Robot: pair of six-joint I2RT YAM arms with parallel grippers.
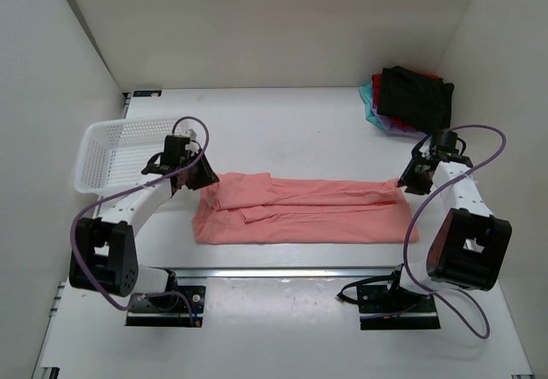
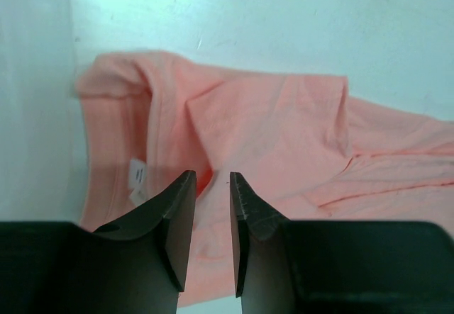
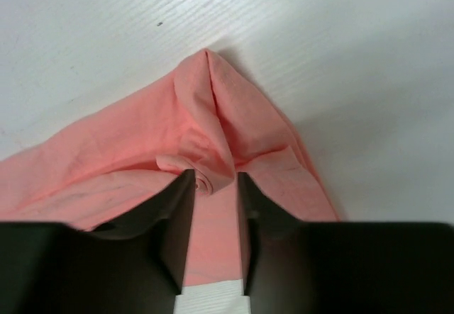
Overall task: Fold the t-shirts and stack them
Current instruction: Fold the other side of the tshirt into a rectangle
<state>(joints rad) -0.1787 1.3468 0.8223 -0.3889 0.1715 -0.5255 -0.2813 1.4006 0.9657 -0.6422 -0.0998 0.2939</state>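
Note:
The salmon-pink t-shirt [image 1: 300, 212] lies folded into a long band across the table's middle. My left gripper [image 1: 199, 172] is at its far left corner, jaws nearly closed with nothing in the narrow gap. My right gripper [image 1: 409, 178] is at its far right corner, jaws slightly open above a rolled fold of the shirt [image 3: 213, 115]. The shirt's far edge runs straight between the two grippers. The folded black t-shirt [image 1: 415, 95] lies on top of the red, teal and purple ones at the back right.
A white mesh basket [image 1: 120, 148] stands at the left, just behind my left arm. White walls close in the table on the left, right and back. The arm bases sit on a rail along the near edge [image 1: 282, 272].

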